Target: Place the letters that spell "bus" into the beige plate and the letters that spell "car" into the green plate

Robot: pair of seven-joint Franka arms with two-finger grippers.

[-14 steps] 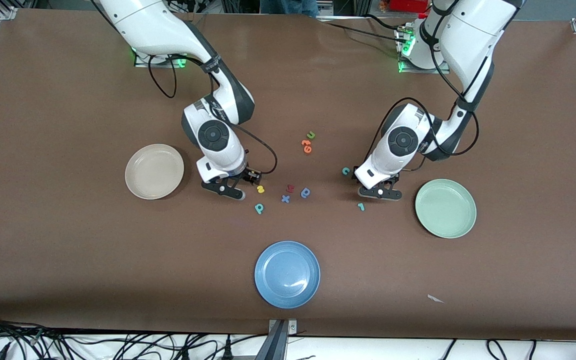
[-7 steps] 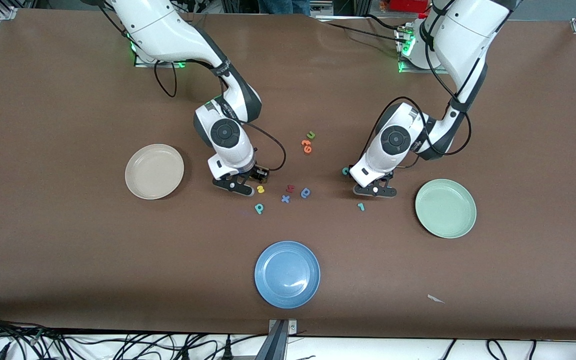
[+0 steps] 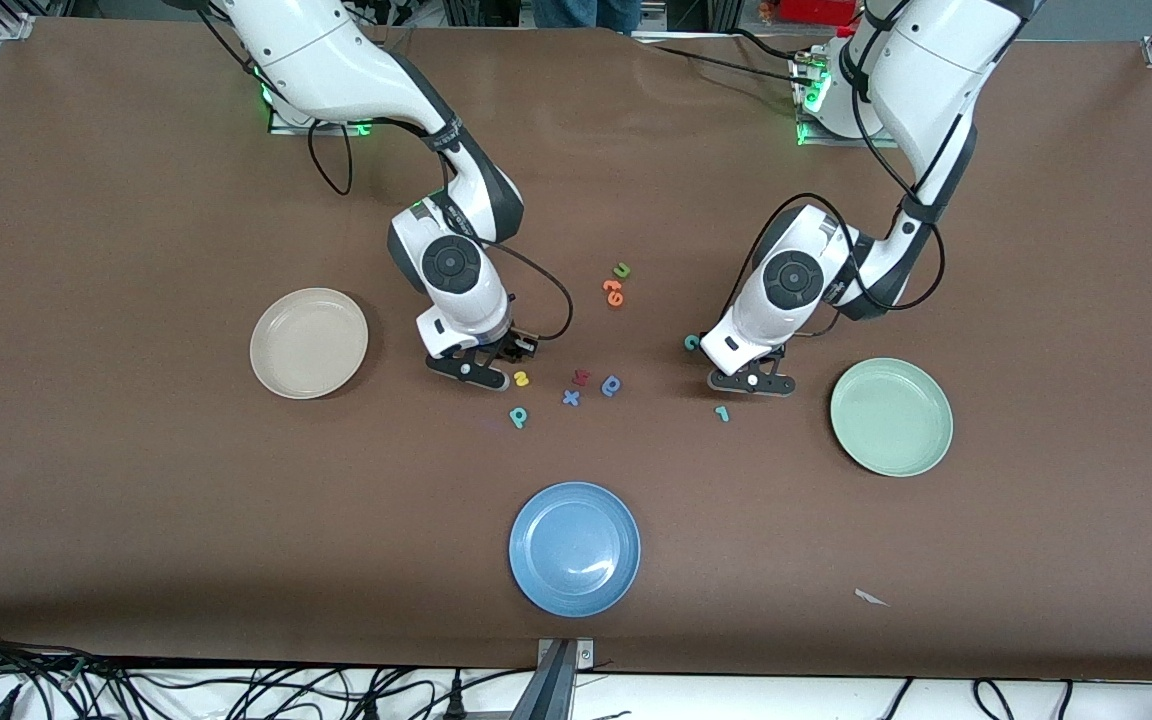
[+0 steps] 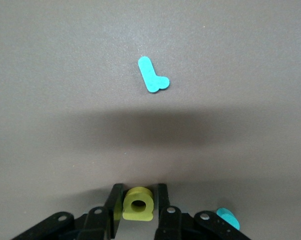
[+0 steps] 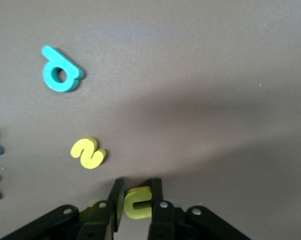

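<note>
Zero of six letters plated; the beige plate [image 3: 308, 343] and the green plate [image 3: 891, 416] are both bare. Lowest in frame: the teal "b" [image 3: 518, 416], round bowl, flat on the worktop, and the teal "r" [image 3: 722, 412], hooked, also flat. Just above: the yellow "s" [image 3: 521, 379] beside the right gripper [image 3: 471, 368], jaws pinching the yellow "u" [image 5: 137, 202]. Left gripper [image 3: 751, 380] at mid-frame height, jaws pinching the blocky yellow "a" [image 4: 137, 203]. Teal "c" [image 3: 692, 342] sits higher, untouched. Judged: first pair gripped, every drop remains.
</note>
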